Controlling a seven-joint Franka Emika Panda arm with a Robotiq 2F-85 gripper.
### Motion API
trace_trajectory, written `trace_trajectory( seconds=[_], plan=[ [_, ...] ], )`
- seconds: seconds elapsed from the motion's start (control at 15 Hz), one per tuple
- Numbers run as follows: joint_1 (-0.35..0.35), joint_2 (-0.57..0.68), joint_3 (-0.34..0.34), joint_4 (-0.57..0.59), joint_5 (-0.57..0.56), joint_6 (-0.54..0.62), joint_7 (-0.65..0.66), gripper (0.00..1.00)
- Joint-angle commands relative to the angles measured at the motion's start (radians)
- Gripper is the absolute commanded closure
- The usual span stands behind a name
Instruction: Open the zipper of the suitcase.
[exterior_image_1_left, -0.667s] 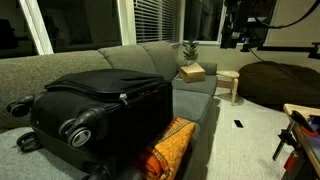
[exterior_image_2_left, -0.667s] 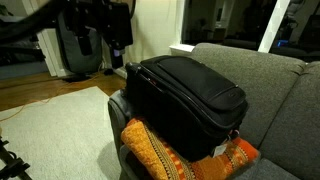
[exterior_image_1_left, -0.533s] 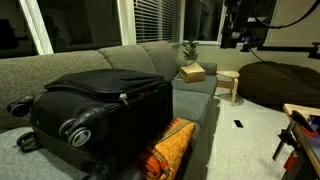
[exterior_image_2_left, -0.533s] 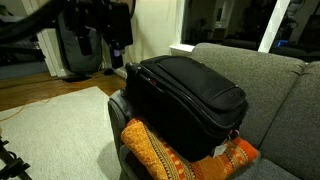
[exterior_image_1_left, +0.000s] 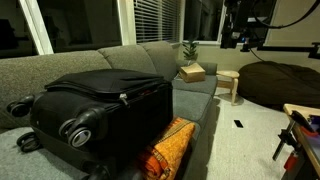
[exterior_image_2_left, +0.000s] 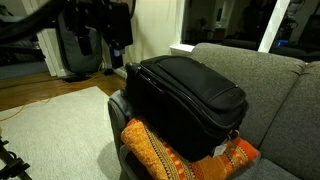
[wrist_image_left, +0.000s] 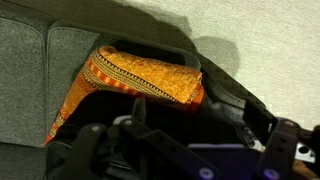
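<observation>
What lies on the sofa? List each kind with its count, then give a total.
Suitcase: 1
Orange blanket: 1
Cardboard box: 1
Total: 3

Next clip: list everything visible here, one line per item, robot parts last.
sofa: one, grey, in front of the windows
suitcase: one, black, lying on the sofa
blanket: one, orange patterned, on the sofa against the suitcase
box: one, tan, on the far sofa seat
plant: one, green, behind the box
stool: one, light wood, on the floor past the sofa
beanbag: one, dark, beyond the stool
rug: one, pale, beside the sofa
arm: one, black, raised clear of the suitcase
gripper: one, dark, bottom of the wrist view; open
</observation>
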Motion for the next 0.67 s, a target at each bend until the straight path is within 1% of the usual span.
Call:
trace_trajectory(
  seconds=[0.0,0.13,0.33,0.6],
  plan=[
    [0.002,0.05,0.022,0.022,0.025,0.035,0.005,0.0],
    [0.016,0.103,0.036,0.048,0.054,0.06,0.017,0.0],
    [0.023,0.201,0.083,0.089,0.103,0.132,0.077,0.0],
    [0.044,0.339,0.148,0.165,0.214,0.22,0.147,0.0]
  ],
)
